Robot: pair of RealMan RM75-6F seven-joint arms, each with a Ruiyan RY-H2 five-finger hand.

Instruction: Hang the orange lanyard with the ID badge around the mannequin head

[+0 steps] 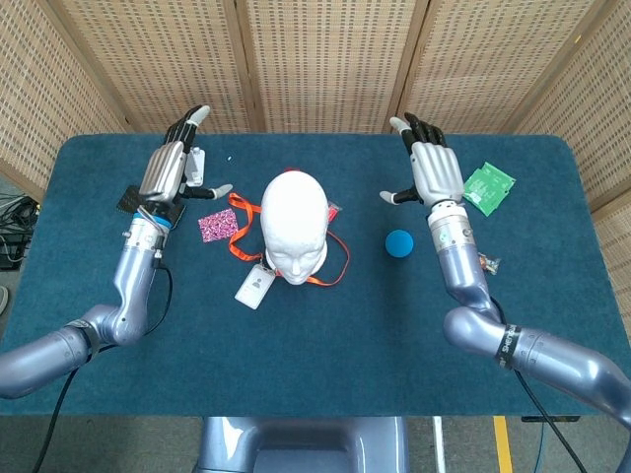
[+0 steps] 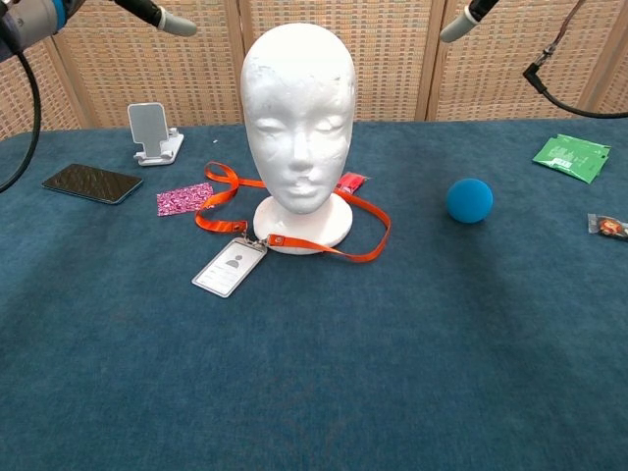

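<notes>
The white mannequin head point(image 1: 294, 225) point(image 2: 299, 113) stands upright on its round base at the table's middle. The orange lanyard point(image 1: 241, 219) point(image 2: 345, 215) lies slack on the cloth in a loop around that base. Its ID badge point(image 1: 254, 288) point(image 2: 229, 267) rests flat in front of the base, to the left. My left hand point(image 1: 170, 170) hovers left of the head with fingers spread and nothing in it. My right hand point(image 1: 434, 171) hovers right of the head, also spread and holding nothing. The chest view shows fingertips point(image 2: 169, 21) at the top edge.
A black phone point(image 2: 92, 183), a white phone stand point(image 2: 152, 132) and a pink patterned card point(image 2: 185, 198) lie at the left. A blue ball point(image 1: 398, 242) point(image 2: 469, 200), a green packet point(image 1: 487, 186) point(image 2: 570, 156) and a small snack wrapper point(image 1: 485, 261) lie at the right. Wicker screens stand behind the table.
</notes>
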